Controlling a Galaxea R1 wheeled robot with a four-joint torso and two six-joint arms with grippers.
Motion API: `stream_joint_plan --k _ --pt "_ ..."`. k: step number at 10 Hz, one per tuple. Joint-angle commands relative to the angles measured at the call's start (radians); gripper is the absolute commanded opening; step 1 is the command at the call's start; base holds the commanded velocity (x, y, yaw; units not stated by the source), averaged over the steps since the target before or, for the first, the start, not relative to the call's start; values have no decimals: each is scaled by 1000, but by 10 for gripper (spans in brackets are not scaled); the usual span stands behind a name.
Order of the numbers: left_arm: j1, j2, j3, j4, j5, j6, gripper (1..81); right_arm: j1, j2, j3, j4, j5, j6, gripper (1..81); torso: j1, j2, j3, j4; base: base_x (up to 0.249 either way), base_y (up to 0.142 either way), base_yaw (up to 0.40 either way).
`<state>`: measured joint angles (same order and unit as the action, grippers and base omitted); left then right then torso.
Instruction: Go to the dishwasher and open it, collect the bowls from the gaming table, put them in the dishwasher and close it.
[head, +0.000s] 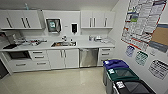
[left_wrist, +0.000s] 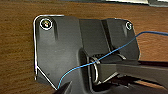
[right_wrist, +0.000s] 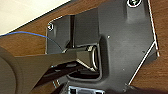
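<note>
Ahead, dishwasher (head: 89, 57) (shut) beyond bins (head: 120, 75).

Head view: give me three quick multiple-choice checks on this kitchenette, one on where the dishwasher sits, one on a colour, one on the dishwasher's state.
1. Where is the dishwasher?
A. under the counter, right of the sink
B. left of the sink
C. beside the bins

2. What colour is the lid of the bin nearest the counter?
A. red
B. blue
C. yellow

3. The dishwasher door is:
A. fully down
B. removed
C. closed

Answers:
1 A, its steel front stands between white cabinet doors and drawers.
2 B, the lid is blue.
3 C, the front sits flush with the cabinets.
</note>
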<state>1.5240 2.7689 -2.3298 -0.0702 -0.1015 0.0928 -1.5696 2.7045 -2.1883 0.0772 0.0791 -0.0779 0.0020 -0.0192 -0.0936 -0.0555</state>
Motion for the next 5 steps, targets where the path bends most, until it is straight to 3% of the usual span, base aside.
stream_joint_plan --k 1,5 --pt "-35 -15 12 10 57 4 811 35 -21 15 -14 -61 -5 811 0 0 0 0 137 0 0" --pt "-35 -15 12 10 57 4 811 35 -19 15 -14 -61 -5 811 -1 0 0 0 179 0 0"
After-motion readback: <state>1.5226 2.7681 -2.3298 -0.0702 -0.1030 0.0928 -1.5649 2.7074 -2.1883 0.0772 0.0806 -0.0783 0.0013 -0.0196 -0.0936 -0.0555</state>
